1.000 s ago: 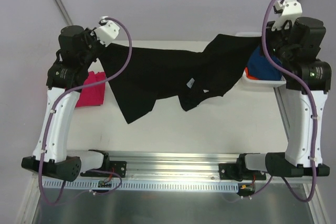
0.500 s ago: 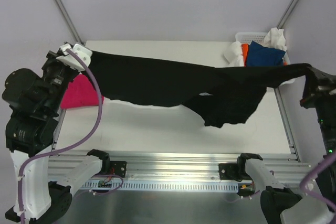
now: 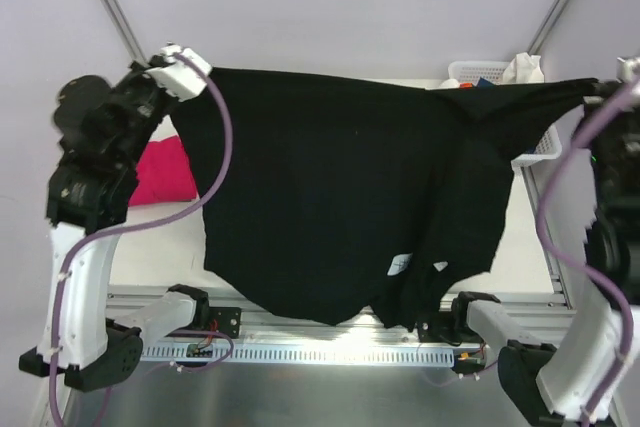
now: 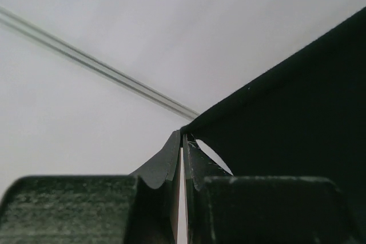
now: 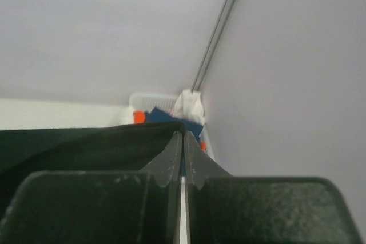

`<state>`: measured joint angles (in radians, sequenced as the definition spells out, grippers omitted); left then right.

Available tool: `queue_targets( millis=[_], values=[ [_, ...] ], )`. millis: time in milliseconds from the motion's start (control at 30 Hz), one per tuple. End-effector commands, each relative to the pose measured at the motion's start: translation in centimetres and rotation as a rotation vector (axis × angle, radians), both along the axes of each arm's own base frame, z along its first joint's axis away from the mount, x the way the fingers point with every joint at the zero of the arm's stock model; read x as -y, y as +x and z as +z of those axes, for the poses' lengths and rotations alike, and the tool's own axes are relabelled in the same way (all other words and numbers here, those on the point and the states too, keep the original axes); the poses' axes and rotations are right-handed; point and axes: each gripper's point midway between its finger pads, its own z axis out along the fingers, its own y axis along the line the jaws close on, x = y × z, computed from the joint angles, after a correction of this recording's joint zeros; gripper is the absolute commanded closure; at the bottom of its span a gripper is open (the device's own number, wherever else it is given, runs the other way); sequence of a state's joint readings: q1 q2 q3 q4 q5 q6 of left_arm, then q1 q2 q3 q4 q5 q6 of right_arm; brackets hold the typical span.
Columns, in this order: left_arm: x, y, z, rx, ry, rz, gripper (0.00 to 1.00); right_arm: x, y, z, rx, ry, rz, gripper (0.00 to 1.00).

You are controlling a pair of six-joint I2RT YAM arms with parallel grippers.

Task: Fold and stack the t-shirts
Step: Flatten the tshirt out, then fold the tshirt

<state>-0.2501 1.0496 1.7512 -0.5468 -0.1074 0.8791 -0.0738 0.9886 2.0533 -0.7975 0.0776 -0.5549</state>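
Change: A second ago the black t-shirt (image 3: 340,197) sagged in a bunch low over the table (image 3: 150,237). Half a second ago it was a narrow band pulled between my two arms. Now both arms are up and it hangs as one wide sheet.
Where the shirt is: In the air, strung between the arms by its upper edge. In the top view its lower edge falls past the near edge of the table.
Left gripper (image 4: 183,141): Jaws pressed together on the shirt's upper left corner, with the cloth edge running taut away from them.
Right gripper (image 5: 183,138): Jaws pinched closed on the upper right corner, black cloth stretching off to its left.
What it means: I judge the shirt is opened out enough to lay flat. No fold has been made yet and nothing is stacked.
Top view only: It shows the full spread, a small white label (image 3: 400,262) near the lower edge, and a doubled-over flap on the right side that may need smoothing. It also shows the pink t-shirt (image 3: 160,172) lying on the table at the left, partly behind the black one.
Wrist views only: They show the actual pinch at each corner. The right wrist also sees the white basket (image 5: 150,98) in the far corner holding blue (image 5: 160,115), orange (image 5: 138,117) and white (image 5: 189,104) cloth, which the raised shirt mostly hides from above.
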Motion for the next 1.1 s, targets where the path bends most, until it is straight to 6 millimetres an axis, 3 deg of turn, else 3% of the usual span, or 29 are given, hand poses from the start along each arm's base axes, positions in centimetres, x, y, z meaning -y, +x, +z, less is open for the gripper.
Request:
queue_targets(
  millis=[0,67,100,167,200,300,333,400,433,467,533,567,767,1000,1067],
  values=[
    [0.2,3.9,-4.5,-0.097,0.044,0.033,1.0,1.6,7.2,-4.1,-0.132,-0.029,-0.048,0.99],
    [0.7,6.2,-8.3,-0.185,0.05,0.026,1.0,1.6,9.6,-5.7,-0.176,-0.023,-0.034,0.99],
    [0.9,7.0,-8.9,-0.191,0.043,0.026,1.0,1.4,12.0,-7.5,-0.239,-0.023,-0.013,0.99],
    [1.2,9.4,-11.8,-0.257,0.057,0.028,1.0,1.6,15.0,-9.8,-0.313,-0.009,-0.008,1.0],
    [1.4,10.2,-12.7,-0.278,0.061,0.026,1.0,1.9,17.7,-12.3,-0.385,0.002,-0.005,1.0],
    [1.6,13.5,-16.1,-0.352,0.1,0.016,1.0,1.7,21.5,-14.1,-0.439,0.012,0.028,0.99],
    [1.7,15.2,-17.9,-0.387,0.114,0.017,1.0,1.8,24.0,-15.1,-0.471,0.017,0.033,1.0],
    [1.0,17.1,-19.6,-0.42,0.121,0.025,1.0,1.6,26.7,-16.4,-0.505,0.023,0.056,0.99],
    [0.9,18.9,-21.2,-0.455,0.125,0.03,1.0,1.4,29.4,-19.3,-0.567,0.016,0.067,0.99],
    [0.7,20.0,-21.9,-0.466,0.124,0.036,1.0,1.1,30.5,-18.6,-0.549,-0.003,0.079,0.99],
    [0.2,22.6,-24.0,-0.508,0.13,0.057,1.0,0.4,32.6,-20.4,-0.579,-0.006,0.096,0.99],
    [0.2,23.4,-24.4,-0.514,0.134,0.062,1.0,-0.1,34.1,-22.3,-0.611,-0.009,0.106,0.99],
    [0.0,27.6,-27.5,-0.554,0.181,0.074,1.0,-4.1,37.8,-28.6,-0.713,-0.066,0.19,0.99],
    [-2.3,29.6,-29.3,-0.572,0.23,0.108,1.0,-6.7,40.0,-32.9,-0.767,-0.099,0.221,0.99],
    [-3.1,29.9,-29.8,-0.573,0.236,0.123,1.0,-7.2,40.5,-33.2,-0.767,-0.104,0.223,0.99]
  ],
)
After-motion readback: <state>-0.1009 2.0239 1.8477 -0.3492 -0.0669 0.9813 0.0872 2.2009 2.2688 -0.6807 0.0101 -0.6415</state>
